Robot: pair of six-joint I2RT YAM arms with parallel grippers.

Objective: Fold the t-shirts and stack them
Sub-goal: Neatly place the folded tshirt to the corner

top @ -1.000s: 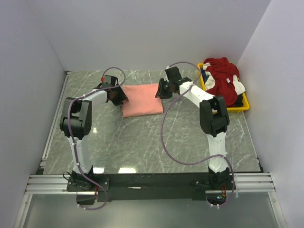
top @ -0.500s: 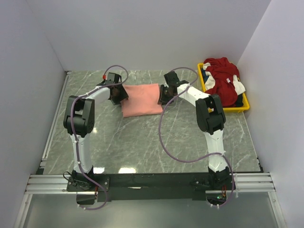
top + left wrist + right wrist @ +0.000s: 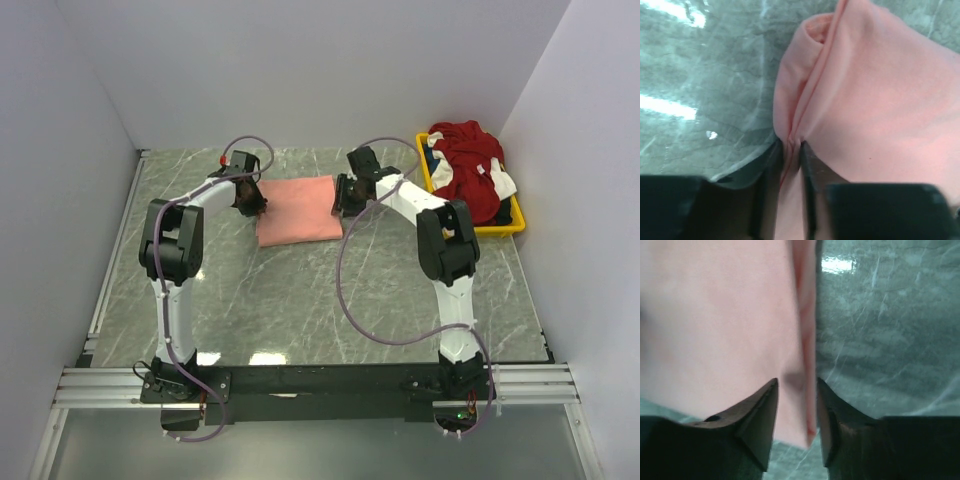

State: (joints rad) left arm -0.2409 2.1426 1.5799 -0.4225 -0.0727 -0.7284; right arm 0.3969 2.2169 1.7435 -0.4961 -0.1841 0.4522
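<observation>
- Now the left gripper [image 3: 790, 152] is pinching a small fold at the edge of the pink shirt [image 3: 880, 110]. Both of its fingers are pressing tight on the cloth.
- The right gripper [image 3: 797, 407] is sitting at the other edge of the pink shirt. The folded edge is running between its two fingers. It is not squeezing the cloth, only standing around it.
- The pink shirt is lying folded and flat on the table [image 3: 300, 290], at the far middle, between the two grippers.
- Both arms are reaching forward and bending in toward the pink shirt, one from each side.
- The red and white shirt [image 3: 468, 170] is lying in a heap in the yellow tray [image 3: 500, 231] at the far right, well apart from the pink shirt.
</observation>
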